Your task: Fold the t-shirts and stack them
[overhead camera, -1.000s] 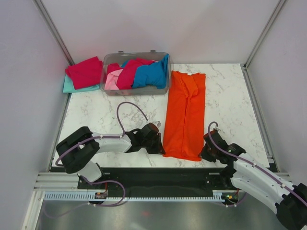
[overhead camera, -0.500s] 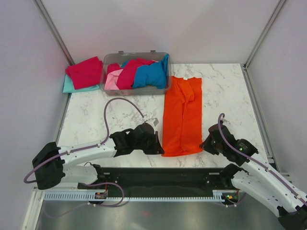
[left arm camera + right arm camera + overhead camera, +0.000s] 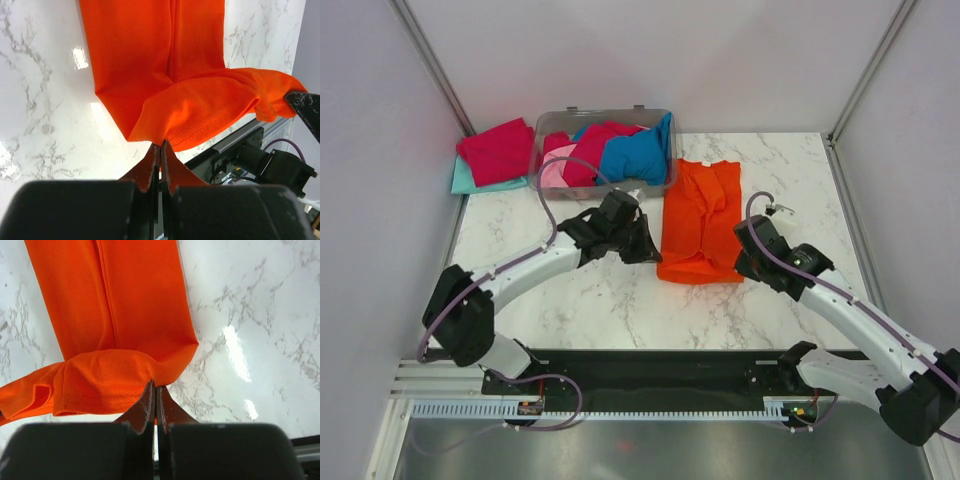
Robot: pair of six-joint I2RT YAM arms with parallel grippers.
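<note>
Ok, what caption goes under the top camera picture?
Left tool and right tool pinch the orange t-shirt by its hem, folded over itself on the marble table.

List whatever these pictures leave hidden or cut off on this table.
Top view: the teal shirt lies mostly under the red shirt, so its fold is hidden.
Top view: the heaped shirts in the bin overlap and cannot be counted.
Both wrist views: the orange shirt has its far end cut off by the top edge.
Top view: where the left gripper and right gripper pinch it is hidden by their own housings.
</note>
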